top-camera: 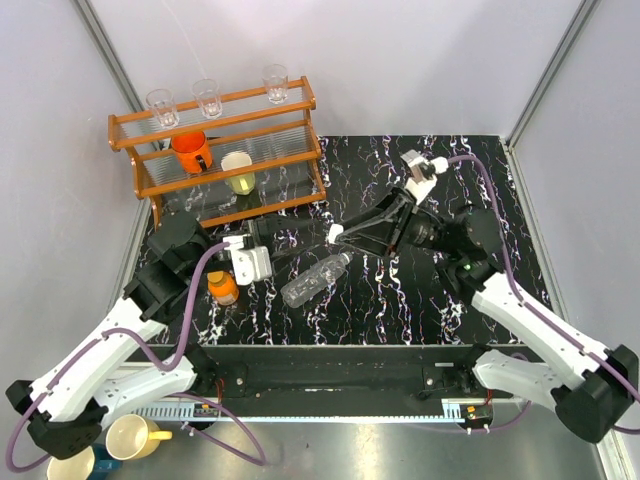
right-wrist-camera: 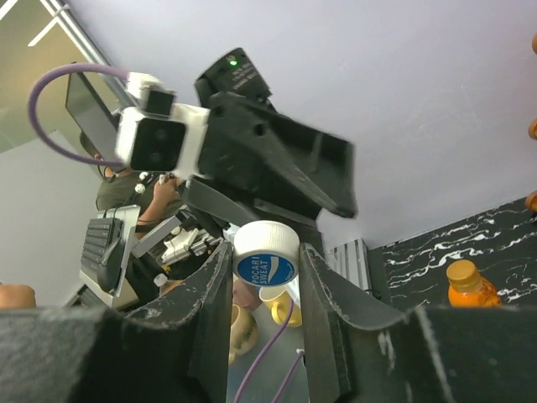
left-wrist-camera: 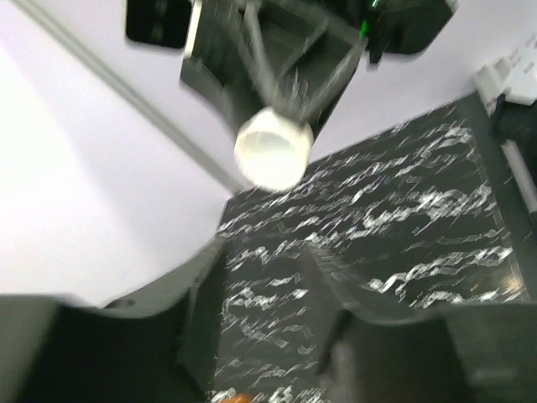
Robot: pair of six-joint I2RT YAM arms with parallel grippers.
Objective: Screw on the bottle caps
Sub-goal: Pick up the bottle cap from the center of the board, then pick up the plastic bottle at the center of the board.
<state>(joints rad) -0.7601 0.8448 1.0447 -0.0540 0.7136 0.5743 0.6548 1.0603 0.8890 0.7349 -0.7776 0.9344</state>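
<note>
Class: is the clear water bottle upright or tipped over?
Tipped over: the clear bottle lies lengthwise on the black table in the top view.

Left wrist view: motion-blurred throughout; the white cap (left-wrist-camera: 273, 149) shows no legible print, and the right claw (left-wrist-camera: 274, 126) holding it is smeared. Right wrist view: orange bottle (right-wrist-camera: 466, 284) base hidden behind that claw's body. Top view: cream mug (top-camera: 68, 466) cropped by the bottom edge.

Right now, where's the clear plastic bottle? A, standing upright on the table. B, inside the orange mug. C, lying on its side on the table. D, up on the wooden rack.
C: in the top view the clear plastic bottle lies on its side on the black marbled table, in the space between the two arms.
</note>
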